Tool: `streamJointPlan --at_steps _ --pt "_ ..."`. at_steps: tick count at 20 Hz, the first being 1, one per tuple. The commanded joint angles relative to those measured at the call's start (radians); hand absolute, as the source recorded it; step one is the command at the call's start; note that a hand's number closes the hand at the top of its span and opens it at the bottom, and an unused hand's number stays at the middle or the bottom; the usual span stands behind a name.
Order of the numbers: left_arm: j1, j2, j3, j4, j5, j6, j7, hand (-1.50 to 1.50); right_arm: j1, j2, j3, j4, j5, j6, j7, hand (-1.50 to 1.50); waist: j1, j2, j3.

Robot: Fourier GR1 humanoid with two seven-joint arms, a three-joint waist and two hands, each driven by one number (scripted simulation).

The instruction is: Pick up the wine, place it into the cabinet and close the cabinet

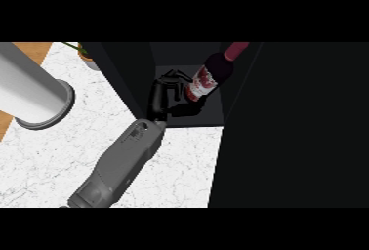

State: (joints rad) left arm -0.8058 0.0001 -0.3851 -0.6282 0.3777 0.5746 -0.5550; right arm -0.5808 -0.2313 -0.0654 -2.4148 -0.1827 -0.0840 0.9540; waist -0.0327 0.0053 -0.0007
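Item, wine bottle (210,73): you will find it inside the open cabinet (184,56), at the hand above the shelf with its neck tilted to the upper right, brought there because the task wants it stowed before the door is shut. Item, hand (164,93): only one shows and you cannot tell which; it reaches into the cabinet just beside the bottle's base, thumb touching the label's lower edge, fingers relaxed, apparently letting go. Item, cabinet door (302,122): it stands open at the right above the marble worktop (65,156), not yet closed.
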Motion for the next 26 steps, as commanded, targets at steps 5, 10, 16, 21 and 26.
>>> streamJointPlan --at_steps 5,10,16,21,26 --pt "-0.047 0.0 0.016 0.124 0.139 -0.014 -0.143 1.5 -0.008 0.002 -0.013 -0.043 -0.07 0.002 0.023 -1.5 -0.012 0.004 -0.001" --pt "-0.11 0.0 0.114 0.215 0.182 -0.094 -0.159 1.5 -0.004 0.012 -0.001 -0.082 -0.084 -0.012 0.064 -1.5 -0.012 0.003 -0.001" --pt "-0.153 0.0 0.141 0.339 0.22 -0.107 -0.211 1.5 -0.03 0.004 -0.017 -0.048 -0.086 -0.003 0.047 -1.5 -0.029 0.009 -0.001" --pt "-0.26 0.0 0.195 0.421 0.203 -0.126 -0.189 1.5 0.004 0.018 0.016 -0.097 -0.053 -0.012 0.057 -1.5 -0.031 0.009 -0.001" --pt "-0.302 0.015 0.199 0.496 0.169 -0.031 -0.212 1.5 -0.014 0.013 -0.005 -0.04 -0.073 0.011 0.017 -1.5 -0.034 0.015 0.0"
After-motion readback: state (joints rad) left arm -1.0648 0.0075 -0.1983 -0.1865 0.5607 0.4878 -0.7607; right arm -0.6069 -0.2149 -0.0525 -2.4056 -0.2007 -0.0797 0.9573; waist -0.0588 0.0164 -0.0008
